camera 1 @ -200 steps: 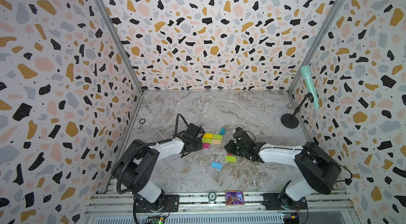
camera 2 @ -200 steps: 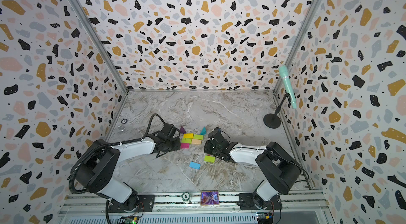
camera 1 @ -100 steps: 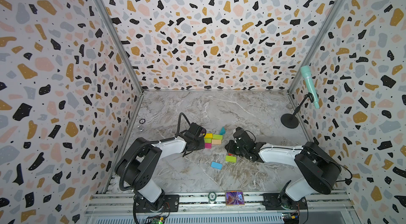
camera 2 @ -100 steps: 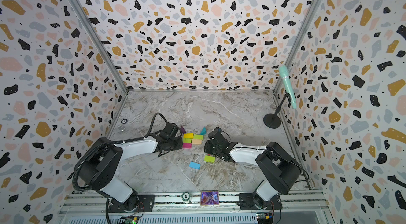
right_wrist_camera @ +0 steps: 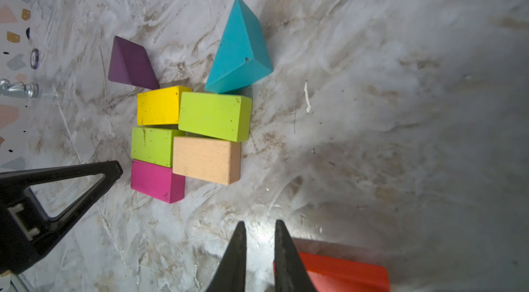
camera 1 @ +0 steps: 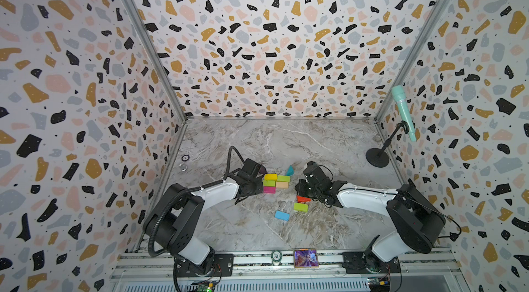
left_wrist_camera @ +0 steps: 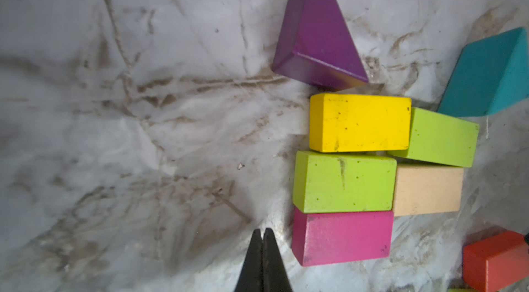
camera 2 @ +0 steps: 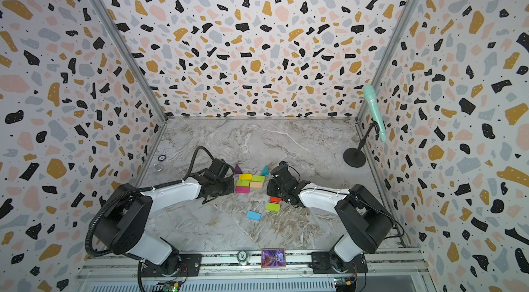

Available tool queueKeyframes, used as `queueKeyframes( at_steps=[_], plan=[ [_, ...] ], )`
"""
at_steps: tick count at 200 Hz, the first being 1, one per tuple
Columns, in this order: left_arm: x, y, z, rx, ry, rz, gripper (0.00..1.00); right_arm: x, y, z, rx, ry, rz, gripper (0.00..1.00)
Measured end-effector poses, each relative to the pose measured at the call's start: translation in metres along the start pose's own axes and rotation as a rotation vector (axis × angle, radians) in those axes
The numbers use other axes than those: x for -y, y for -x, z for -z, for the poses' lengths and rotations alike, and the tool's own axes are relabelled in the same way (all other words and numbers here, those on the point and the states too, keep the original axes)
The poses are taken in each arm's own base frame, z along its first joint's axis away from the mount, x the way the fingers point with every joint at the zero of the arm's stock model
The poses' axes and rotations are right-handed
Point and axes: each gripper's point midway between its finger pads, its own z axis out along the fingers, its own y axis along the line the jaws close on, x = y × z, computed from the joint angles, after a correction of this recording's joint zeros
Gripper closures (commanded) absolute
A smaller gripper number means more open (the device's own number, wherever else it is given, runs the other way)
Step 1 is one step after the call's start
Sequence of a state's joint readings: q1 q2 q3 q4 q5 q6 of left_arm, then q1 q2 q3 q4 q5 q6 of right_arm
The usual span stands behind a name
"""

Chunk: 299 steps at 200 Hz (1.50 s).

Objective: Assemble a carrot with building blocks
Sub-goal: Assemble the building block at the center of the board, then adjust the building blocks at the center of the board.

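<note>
On the front rail point(camera 1: 252, 262), a chip point(camera 1: 275, 255) reads 20.

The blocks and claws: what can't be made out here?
Red brick: right wrist view, cut off by the picture's edge and partly behind a finger of the right gripper; contact unclear.
Purple wedge: in a top view, mostly hidden by the left arm.
Ring by the wall: too small to identify.
Card on the front rail: too small to read.
</note>
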State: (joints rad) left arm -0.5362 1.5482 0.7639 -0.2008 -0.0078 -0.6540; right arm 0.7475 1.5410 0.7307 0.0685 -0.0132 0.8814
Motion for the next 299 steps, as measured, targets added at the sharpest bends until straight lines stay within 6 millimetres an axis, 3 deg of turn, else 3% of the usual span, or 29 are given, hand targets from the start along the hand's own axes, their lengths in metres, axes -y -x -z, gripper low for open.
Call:
queueKeyframes(
  at_steps=[34,71,138,299],
  plan=[
    [-0.005,0.005,0.0,0.009,0.007,0.01,0.95,-0.005,0.004,-0.013,-0.025,0.003,0.02,0.8],
    [-0.001,0.014,-0.007,0.012,0.007,0.001,0.95,0.001,-0.008,-0.027,-0.076,-0.019,0.026,0.8],
    [0.009,0.024,-0.026,-0.004,0.001,-0.038,0.96,-0.001,-0.011,-0.033,-0.082,-0.01,0.024,0.8],
    [0.026,0.021,-0.031,-0.014,-0.037,-0.072,0.96,-0.01,-0.009,-0.038,-0.081,0.024,0.005,0.8]
  ],
)
